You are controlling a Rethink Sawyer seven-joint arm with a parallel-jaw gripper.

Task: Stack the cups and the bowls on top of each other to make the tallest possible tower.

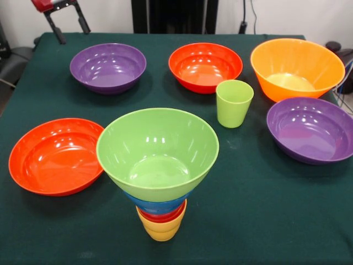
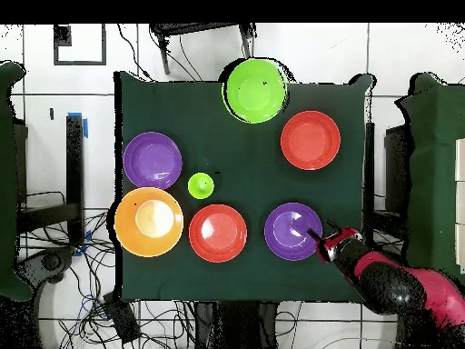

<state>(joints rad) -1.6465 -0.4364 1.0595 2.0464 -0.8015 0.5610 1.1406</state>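
The tower stands at the table's near edge in the front view: a yellow cup [image 1: 161, 231] lowest, a red cup [image 1: 162, 216], a small blue bowl [image 1: 156, 205] and a wide light green bowl [image 1: 157, 152] on top. From overhead only the green bowl [image 2: 255, 89] shows. A light green cup [image 1: 234, 103] stands upright alone, and it shows overhead [image 2: 201, 185] too. My gripper [image 1: 73, 34] is open and empty at the far left, above and behind a purple bowl [image 1: 108, 67]. Overhead, the gripper [image 2: 320, 238] is at that bowl's [image 2: 292, 231] rim.
A red-orange bowl [image 1: 205, 66], a large orange bowl [image 1: 297, 67], a second purple bowl [image 1: 311, 130] and a second red-orange bowl [image 1: 55, 155] sit apart on the green table [image 1: 259, 210]. The arm [image 2: 400, 289] reaches in from the corner.
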